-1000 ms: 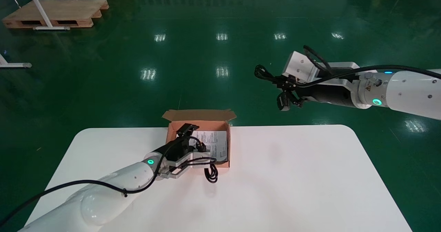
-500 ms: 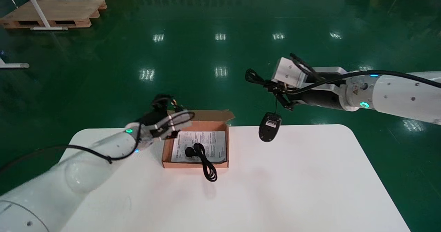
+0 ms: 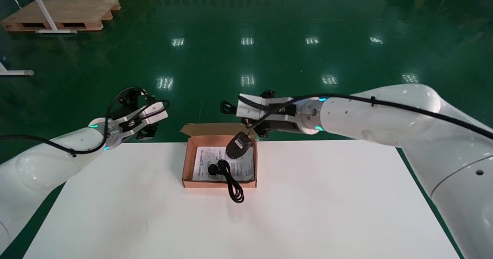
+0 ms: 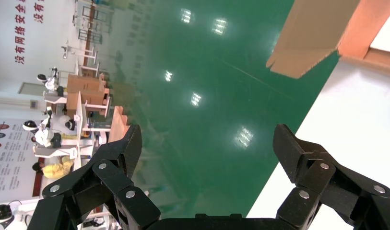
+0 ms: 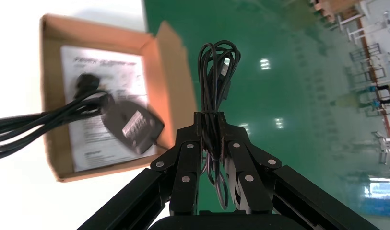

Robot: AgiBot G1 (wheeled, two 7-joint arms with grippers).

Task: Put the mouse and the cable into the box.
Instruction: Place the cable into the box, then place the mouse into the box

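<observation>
A white label is seen on the underside of the mouse (image 3: 238, 148), but its print cannot be read. A printed sheet (image 3: 242, 166) is laid on the floor of the box (image 3: 187, 162); its lines of text are too small to be made out. In the left wrist view, red Chinese characters (image 4: 26, 32) are shown on a white wall, cut off at the edge.

The right gripper (image 5: 213, 122) is clamped tight on the bundled cord (image 5: 214, 76) of the mouse, and the mouse is hung from it over the far right corner of the box. Whether the mouse touches the sheet cannot be told. The plug end of the cable (image 3: 231, 182) is laid inside the box, on the sheet, while its coil is draped over the near wall onto the table (image 3: 327, 197). The plug is just beside the hanging mouse. The back flap (image 3: 215, 128) of the box is folded outward.

The left gripper (image 4: 208, 139) is held past the table's far left edge, over the floor, with its fingers spread wide and nothing between them.

The table is white with rounded corners. The floor (image 3: 246, 59) is glossy green, with ceiling lights mirrored in it. A wooden pallet (image 3: 57, 14) and a white frame (image 3: 40, 1) are seen at the far left.
</observation>
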